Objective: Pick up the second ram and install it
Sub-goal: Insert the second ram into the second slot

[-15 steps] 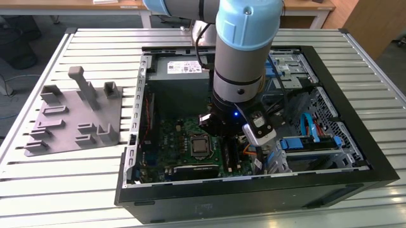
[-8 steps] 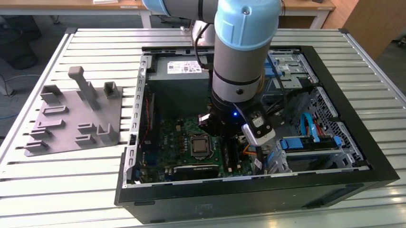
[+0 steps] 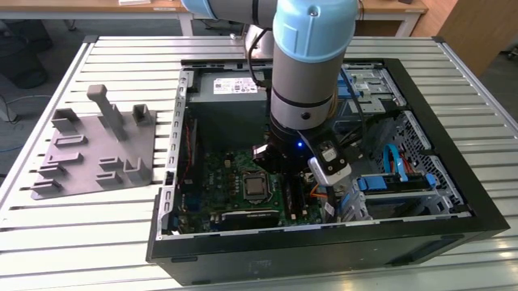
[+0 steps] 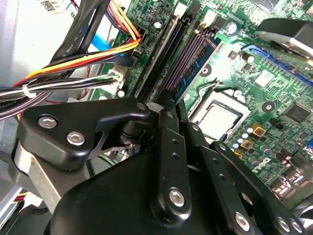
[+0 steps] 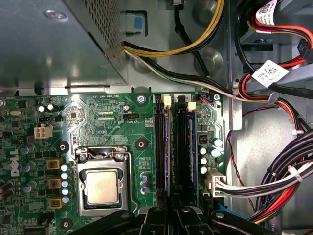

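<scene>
My gripper (image 3: 278, 173) reaches down inside the open computer case (image 3: 453, 233), over the memory slots (image 5: 159, 147) of the green motherboard (image 3: 222, 182). In the second wrist view its black fingers (image 4: 166, 122) are nearly shut on the near end of a blue memory board, which shows between their tips. This narrow blue board, which I take for the second ram (image 4: 199, 59), stands on edge in a slot beside the black ones; the first wrist view shows its blue edge (image 5: 194, 147). The gripper (image 5: 171, 211) covers the slots' near ends.
The processor socket (image 5: 101, 186) sits beside the slots. Bundled cables (image 5: 274, 181) and a white connector (image 5: 213, 182) crowd the other side. The metal power supply (image 5: 58, 39) hangs close by. A grey fixture tray (image 3: 97, 151) lies on the slatted table at the exterior view's left.
</scene>
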`<state>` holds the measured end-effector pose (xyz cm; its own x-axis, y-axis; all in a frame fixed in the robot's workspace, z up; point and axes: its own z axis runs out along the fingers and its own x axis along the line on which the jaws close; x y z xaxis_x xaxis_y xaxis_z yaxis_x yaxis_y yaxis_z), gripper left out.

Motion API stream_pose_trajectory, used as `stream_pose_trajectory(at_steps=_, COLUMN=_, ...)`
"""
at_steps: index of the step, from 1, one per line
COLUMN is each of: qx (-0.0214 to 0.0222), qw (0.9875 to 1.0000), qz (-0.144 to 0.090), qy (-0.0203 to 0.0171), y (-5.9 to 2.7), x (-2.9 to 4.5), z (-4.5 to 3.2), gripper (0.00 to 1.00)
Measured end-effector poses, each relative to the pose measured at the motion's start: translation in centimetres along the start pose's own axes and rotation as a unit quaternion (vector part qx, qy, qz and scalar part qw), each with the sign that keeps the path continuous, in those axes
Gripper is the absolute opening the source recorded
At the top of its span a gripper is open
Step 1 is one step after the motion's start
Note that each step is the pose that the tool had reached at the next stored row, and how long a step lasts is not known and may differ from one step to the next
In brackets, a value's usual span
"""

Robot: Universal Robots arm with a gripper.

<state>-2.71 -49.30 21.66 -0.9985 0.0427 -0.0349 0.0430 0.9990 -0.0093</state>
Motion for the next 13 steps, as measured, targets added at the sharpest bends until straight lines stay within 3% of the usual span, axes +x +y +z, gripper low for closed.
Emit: stream_pose_trajectory(at_steps=13, qx=0.0001, qw=1.0000, qz=0.000, qy=0.0006, y=0.05, x=-0.54, z=0.05, gripper=0.14)
